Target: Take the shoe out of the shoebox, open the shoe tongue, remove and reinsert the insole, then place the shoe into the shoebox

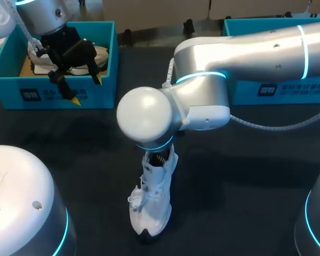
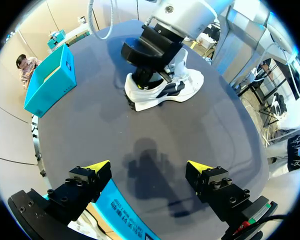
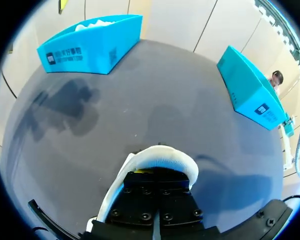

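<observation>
shoe (image 1: 152,205) on table (image 1: 240,176) before left shoebox (image 1: 10,88), right shoebox (image 1: 245,90).

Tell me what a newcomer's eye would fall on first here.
The white shoe stands out first, sitting on its sole in the middle of the dark table with the right gripper down inside its opening. Next comes the left gripper, hanging open over the front wall of the blue shoebox at the back left.

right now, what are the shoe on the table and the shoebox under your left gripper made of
The shoe looks like white matte textile or synthetic, judging by its laces and padded collar; the dark sole edge is probably rubber. The shoebox seems to be printed cardboard: thin, flat turquoise walls with crisp folded corners.
</observation>
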Tool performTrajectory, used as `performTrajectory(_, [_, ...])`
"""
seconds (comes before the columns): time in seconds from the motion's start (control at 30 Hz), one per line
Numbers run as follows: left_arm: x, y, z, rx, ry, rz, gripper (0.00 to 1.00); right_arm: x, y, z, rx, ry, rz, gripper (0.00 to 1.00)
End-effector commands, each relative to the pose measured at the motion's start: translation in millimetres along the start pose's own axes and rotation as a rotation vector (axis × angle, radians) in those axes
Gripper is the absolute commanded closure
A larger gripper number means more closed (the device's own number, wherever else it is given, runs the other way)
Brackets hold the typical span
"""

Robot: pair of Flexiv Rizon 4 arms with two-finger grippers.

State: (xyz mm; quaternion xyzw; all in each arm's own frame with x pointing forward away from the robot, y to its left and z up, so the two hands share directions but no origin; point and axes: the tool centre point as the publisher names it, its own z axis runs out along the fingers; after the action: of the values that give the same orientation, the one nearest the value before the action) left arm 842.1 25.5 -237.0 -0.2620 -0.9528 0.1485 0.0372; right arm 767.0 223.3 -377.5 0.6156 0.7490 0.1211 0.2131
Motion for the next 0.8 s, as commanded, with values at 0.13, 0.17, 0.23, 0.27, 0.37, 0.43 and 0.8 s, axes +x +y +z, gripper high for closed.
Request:
performTrajectory(0.13, [0.6,0,0,-0.002,0.0,0.0,0.0,-3.5,-7.1,33,0.007,0.048,0.264,1.0])
performTrajectory(0.17, [0.6,0,0,-0.002,0.0,0.0,0.0,-3.4,-7.8,35,0.01,0.052,0.265,1.0])
performTrajectory(0.23, [0.6,0,0,-0.002,0.0,0.0,0.0,-3.0,-10.2,39,0.021,0.061,0.273,1.0])
performTrajectory(0.27, [0.6,0,0,-0.002,0.0,0.0,0.0,-2.5,-11.6,41,0.024,0.071,0.275,1.0])
performTrajectory(0.37, [0.6,0,0,-0.002,0.0,0.0,0.0,-0.1,-16.8,42,0.044,0.081,0.285,1.0])
performTrajectory(0.43, [0.6,0,0,-0.002,0.0,0.0,0.0,1.6,-21.9,38,0.053,0.087,0.296,1.0])
performTrajectory(0.8, [0.6,0,0,-0.002,0.0,0.0,0.0,12.0,-21.9,-15,0.039,0.023,0.287,1.0])
